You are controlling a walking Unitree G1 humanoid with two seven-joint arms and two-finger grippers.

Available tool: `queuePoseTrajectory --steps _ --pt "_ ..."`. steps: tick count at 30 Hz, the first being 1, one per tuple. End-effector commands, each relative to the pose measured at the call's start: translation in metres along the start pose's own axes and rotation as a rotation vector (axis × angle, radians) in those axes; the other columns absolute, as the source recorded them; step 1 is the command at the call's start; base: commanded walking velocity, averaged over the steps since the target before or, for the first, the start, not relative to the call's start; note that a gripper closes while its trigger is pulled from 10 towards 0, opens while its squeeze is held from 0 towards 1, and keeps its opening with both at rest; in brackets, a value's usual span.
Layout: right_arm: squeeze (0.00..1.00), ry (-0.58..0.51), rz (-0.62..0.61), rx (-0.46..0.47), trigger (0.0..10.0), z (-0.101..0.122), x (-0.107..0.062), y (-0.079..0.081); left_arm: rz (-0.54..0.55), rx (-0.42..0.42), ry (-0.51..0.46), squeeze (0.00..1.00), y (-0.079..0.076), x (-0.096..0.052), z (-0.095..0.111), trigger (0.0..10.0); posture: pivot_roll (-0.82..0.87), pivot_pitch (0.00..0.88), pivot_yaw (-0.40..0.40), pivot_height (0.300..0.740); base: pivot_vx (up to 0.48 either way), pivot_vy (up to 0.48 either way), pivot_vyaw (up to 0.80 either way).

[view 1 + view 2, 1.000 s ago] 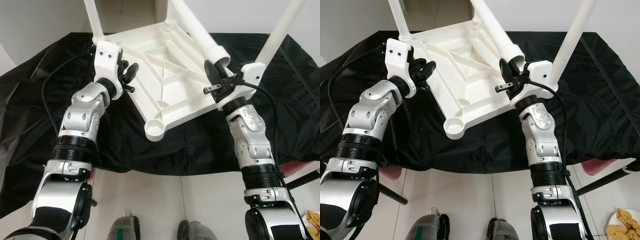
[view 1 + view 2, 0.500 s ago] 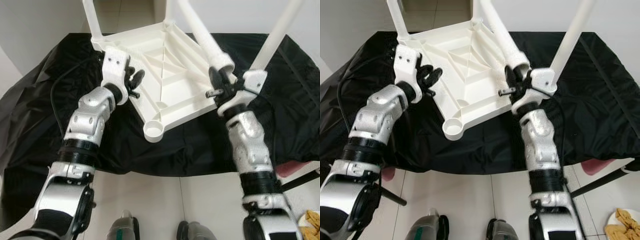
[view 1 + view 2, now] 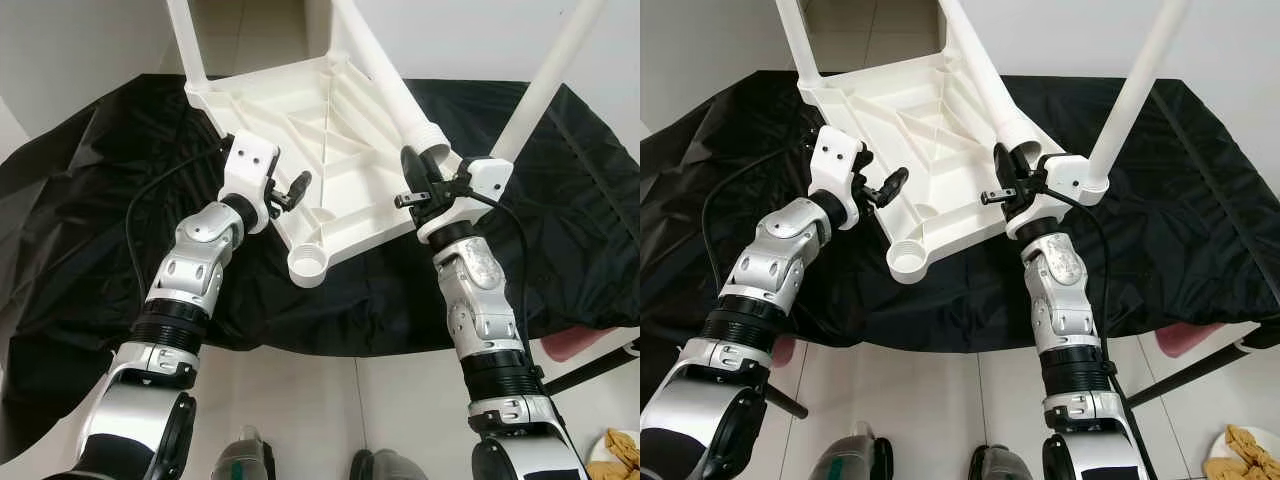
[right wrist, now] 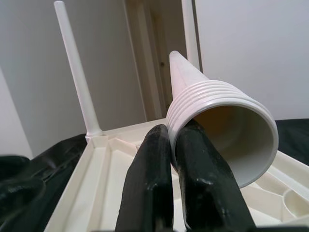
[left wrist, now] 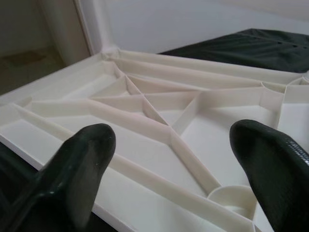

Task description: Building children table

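There, loose leg [image 4: 219, 121] in right gripper [image 4: 175, 159]

No legible text, label, brand, number or sign anywhere

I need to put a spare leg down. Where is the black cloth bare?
Bare cloth lies left of the tabletop, beyond the left gripper, and right of the right gripper holding a leg. The middle is crowded.
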State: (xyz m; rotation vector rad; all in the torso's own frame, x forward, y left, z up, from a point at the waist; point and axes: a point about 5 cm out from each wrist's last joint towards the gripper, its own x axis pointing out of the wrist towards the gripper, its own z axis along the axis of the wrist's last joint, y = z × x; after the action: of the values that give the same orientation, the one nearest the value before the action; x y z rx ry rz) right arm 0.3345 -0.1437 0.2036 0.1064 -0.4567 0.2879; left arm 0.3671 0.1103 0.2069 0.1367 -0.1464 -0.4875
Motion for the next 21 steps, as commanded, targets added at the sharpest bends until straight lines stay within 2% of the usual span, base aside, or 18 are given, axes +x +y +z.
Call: queuePoseTrajectory --steps 1,9,11,16,18,21 --pt "0.00 -0.014 0.002 0.000 10.0 -0.001 0.000 0.002 0.087 -0.007 -0.006 1.00 0.005 -0.003 -0.004 10.0 0.03 0.012 0.016 0.740 0.000 0.000 0.00" --pt "0.00 0.000 -0.041 -0.018 10.0 -0.010 -0.011 0.000 0.120 -0.062 -0.090 1.00 0.004 -0.011 -0.003 10.0 0.01 0.015 0.023 0.740 0.000 0.000 0.00" --pt "0.00 -0.040 -0.039 -0.025 10.0 -0.005 -0.013 0.000 0.143 -0.100 -0.171 1.00 0.006 -0.017 0.007 10.0 0.01 0.014 0.023 0.740 0.000 0.000 0.00" --pt "0.00 -0.050 -0.040 -0.026 10.0 -0.004 -0.014 0.000 0.152 -0.121 -0.199 1.00 0.007 -0.019 0.011 10.0 0.01 0.003 0.019 0.740 0.000 0.000 0.00" --pt "0.00 -0.057 -0.035 -0.025 10.0 -0.003 -0.013 0.000 0.123 -0.124 -0.255 1.00 0.010 -0.018 0.023 10.0 0.01 0.000 0.007 0.740 0.000 0.000 0.00" --pt "0.00 -0.066 -0.020 -0.034 10.0 -0.002 -0.011 0.000 0.086 -0.107 -0.280 1.00 0.013 -0.013 0.032 10.0 0.01 0.000 0.005 0.740 0.000 0.000 0.00"
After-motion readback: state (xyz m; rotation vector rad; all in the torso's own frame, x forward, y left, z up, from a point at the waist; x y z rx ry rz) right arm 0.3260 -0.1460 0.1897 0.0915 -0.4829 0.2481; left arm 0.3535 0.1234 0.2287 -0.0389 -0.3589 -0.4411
